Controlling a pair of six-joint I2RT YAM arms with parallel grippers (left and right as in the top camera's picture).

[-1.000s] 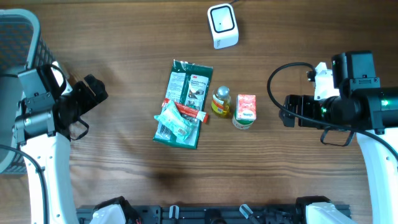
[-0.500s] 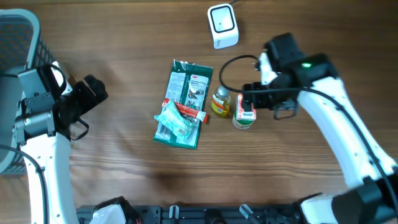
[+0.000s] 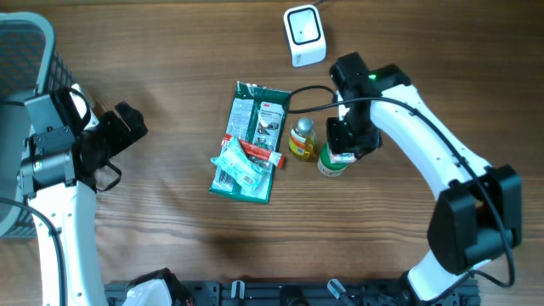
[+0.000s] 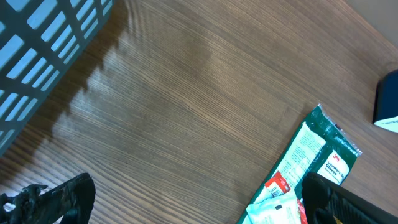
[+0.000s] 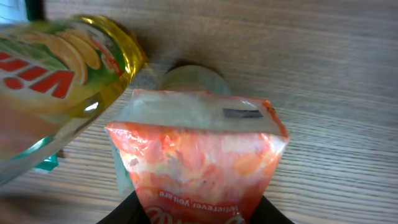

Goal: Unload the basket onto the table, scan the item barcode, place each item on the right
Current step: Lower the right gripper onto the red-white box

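An orange-red pouch (image 3: 334,160) (image 5: 199,149) stands at the table's middle, right beside a yellow bottle (image 3: 302,138) (image 5: 59,74). My right gripper (image 3: 344,138) (image 5: 199,206) is down over the pouch, with a finger pressed against each of its sides. The white barcode scanner (image 3: 304,34) sits at the far edge, above the pouch and apart from it. No barcode shows on the pouch. My left gripper (image 3: 127,129) (image 4: 199,208) hangs open at the left, well clear of the items, with nothing between its fingers.
A green flat package (image 3: 257,127) (image 4: 317,155) lies left of the bottle, with a pale blue packet (image 3: 238,166) and a red tube (image 3: 259,153) on it. A grey mesh basket (image 3: 21,51) (image 4: 43,50) stands at the far left.
My right arm has swung in from the right edge to the pouch and its jaws have narrowed onto it. The left arm has not moved.
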